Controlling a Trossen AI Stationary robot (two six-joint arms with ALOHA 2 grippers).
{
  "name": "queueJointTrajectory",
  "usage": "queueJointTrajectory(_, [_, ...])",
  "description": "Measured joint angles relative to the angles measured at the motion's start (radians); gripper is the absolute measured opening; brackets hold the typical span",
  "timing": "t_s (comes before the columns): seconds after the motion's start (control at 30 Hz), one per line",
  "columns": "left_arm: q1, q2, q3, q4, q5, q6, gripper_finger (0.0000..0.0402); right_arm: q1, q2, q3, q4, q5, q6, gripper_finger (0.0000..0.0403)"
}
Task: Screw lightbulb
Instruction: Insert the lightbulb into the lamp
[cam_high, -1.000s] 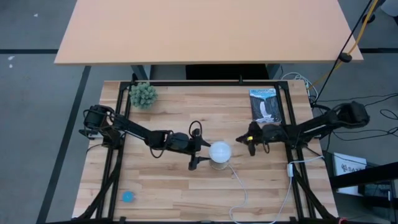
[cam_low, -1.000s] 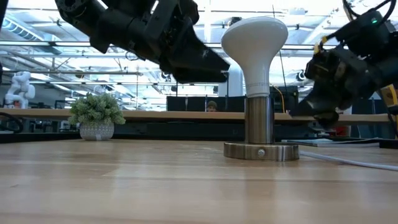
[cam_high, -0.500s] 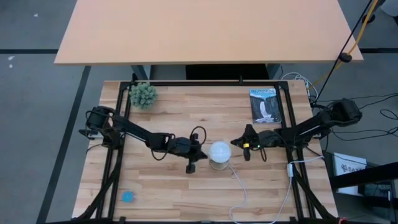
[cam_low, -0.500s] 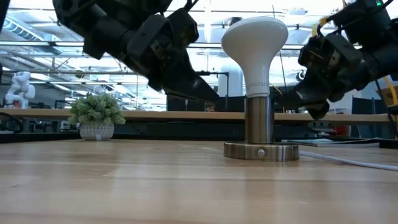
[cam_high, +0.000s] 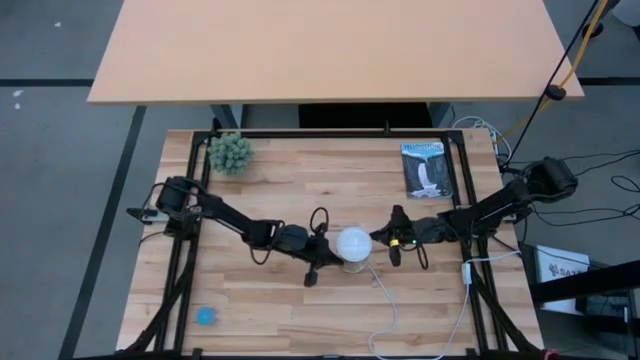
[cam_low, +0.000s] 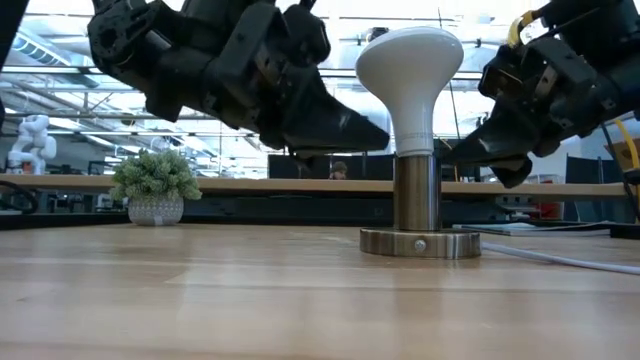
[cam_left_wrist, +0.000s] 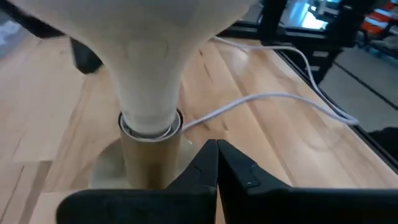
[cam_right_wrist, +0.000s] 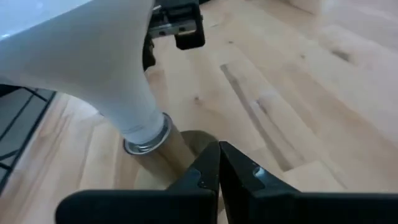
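The white lightbulb (cam_high: 353, 243) stands upright with its screw base in a metal socket column (cam_low: 416, 195) on a round base disc (cam_low: 420, 243) at the table's middle. My left gripper (cam_left_wrist: 217, 149) is shut and empty. It stands just left of the bulb's neck (cam_low: 413, 115), its tips (cam_low: 383, 130) close beside it. My right gripper (cam_right_wrist: 219, 152) is shut and empty, just right of the socket (cam_right_wrist: 158, 146), its tips (cam_low: 448, 155) near the column's top.
A white cord (cam_high: 390, 300) runs from the base disc to the near edge. A small potted plant (cam_high: 230, 152) stands at the far left. A printed card (cam_high: 427, 170) lies at the far right. A blue object (cam_high: 205, 316) lies near the front left corner.
Both grippers have closed in on the bulb. My left gripper has moved toward the table's near edge and come lower. My right gripper has moved toward the table's left edge and come slightly higher. The bulb has stayed upright in its socket.
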Motion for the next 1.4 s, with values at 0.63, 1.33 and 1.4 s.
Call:
queueJointTrajectory(0.63, [-0.056,-0.001,0.012,0.047,-0.195,-0.050,0.0000,0.086,0.000,0.113,-0.151,0.129,-0.083,0.0000])
queueJointTrajectory(1.33, [-0.046,-0.001,0.078,-0.080,-0.221,-0.027,0.0000,0.100,0.125,0.193,-0.137,0.212,-0.122,0.0000])
queueJointTrajectory(1.4, [-0.046,-0.001,0.078,-0.088,-0.220,-0.027,0.0000,0.094,0.147,0.203,-0.118,0.207,-0.148,0.0000])
